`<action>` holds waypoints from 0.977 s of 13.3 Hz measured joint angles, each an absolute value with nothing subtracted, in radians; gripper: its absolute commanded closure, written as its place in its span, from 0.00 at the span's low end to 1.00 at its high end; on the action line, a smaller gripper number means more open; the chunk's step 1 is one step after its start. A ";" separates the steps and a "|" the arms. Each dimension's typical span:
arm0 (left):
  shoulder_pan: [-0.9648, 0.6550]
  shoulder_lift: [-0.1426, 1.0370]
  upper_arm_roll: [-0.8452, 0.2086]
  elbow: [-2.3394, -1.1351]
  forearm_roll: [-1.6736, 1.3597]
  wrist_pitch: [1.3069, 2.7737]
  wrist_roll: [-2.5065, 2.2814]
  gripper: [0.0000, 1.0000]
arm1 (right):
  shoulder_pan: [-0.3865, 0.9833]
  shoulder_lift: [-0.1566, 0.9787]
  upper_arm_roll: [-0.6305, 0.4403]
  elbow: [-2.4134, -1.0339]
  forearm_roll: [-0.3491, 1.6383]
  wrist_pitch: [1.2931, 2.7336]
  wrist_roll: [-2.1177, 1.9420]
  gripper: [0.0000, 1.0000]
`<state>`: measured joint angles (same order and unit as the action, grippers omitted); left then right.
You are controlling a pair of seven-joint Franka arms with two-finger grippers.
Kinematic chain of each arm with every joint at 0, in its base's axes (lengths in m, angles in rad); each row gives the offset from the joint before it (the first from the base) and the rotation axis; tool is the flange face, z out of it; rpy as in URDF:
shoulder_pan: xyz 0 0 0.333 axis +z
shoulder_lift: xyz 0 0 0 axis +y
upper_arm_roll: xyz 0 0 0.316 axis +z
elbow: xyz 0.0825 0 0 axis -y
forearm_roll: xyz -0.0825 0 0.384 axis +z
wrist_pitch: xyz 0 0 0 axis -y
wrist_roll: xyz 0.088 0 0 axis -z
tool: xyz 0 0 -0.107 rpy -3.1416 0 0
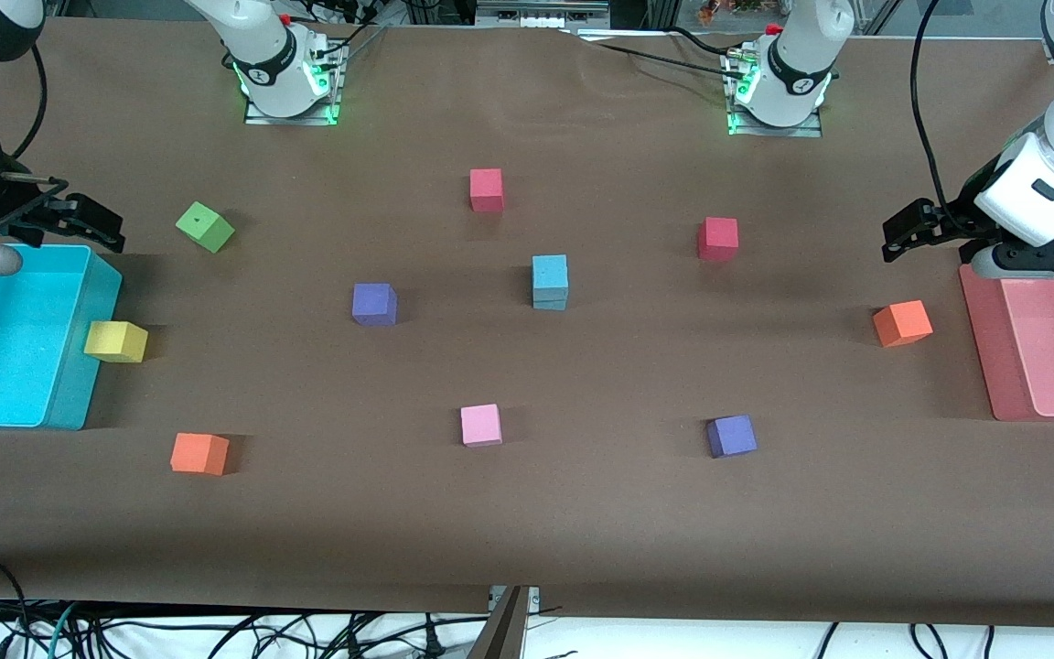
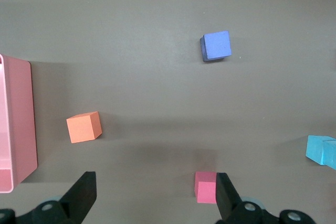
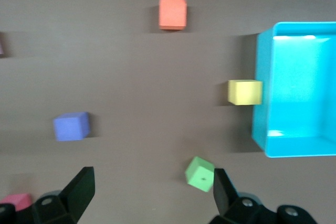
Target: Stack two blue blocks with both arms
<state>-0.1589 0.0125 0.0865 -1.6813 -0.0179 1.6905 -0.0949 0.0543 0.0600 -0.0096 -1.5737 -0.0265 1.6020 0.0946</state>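
Two bins stand on the brown table [image 1: 582, 531], one at each end. Cyan bin [image 1: 5, 348], at the right arm's end: open-topped, nothing visible inside. Pink bin [image 1: 980, 348], at the left arm's end: shallow, a paler pink panel on its floor, no cube in the part that shows.

Right gripper [image 1: 92, 224]: over the table beside the cyan bin's farther corner, fingers spread wide, holding nothing; arm still moving. Left gripper [image 1: 902, 236]: over the table beside the pink bin's farther corner, fingers likewise wide apart and empty; arm waits.

Two blue blocks [image 1: 550, 281]: stacked one squarely on the other, near the table's middle, well apart from both grippers.

Loose cubes, none in a bin:
- yellow cube [image 1: 115, 341], touching or just beside the cyan bin's outer wall;
- green cube [image 1: 205, 226], tilted, near the right gripper;
- orange cube [image 1: 902, 323], near the pink bin;
- second orange cube [image 1: 198, 453], nearer the front camera than the cyan bin's corner;
- two red cubes [image 1: 486, 189] [image 1: 718, 239], farther from the camera than the stack;
- two purple cubes [image 1: 373, 304] [image 1: 731, 436];
- pink cube [image 1: 480, 425], nearer the camera than the stack.
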 measured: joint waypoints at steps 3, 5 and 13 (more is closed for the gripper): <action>-0.159 0.015 0.087 -1.681 -0.018 1.692 -0.095 0.00 | 0.054 0.059 -0.034 -1.576 -0.010 1.599 0.102 0.00; -0.159 0.016 0.087 -1.681 -0.018 1.692 -0.095 0.00 | 0.054 0.059 -0.038 -1.577 -0.005 1.602 0.112 0.00; -0.159 0.019 0.087 -1.681 -0.018 1.693 -0.095 0.00 | 0.055 0.065 -0.046 -1.583 -0.003 1.620 0.154 0.00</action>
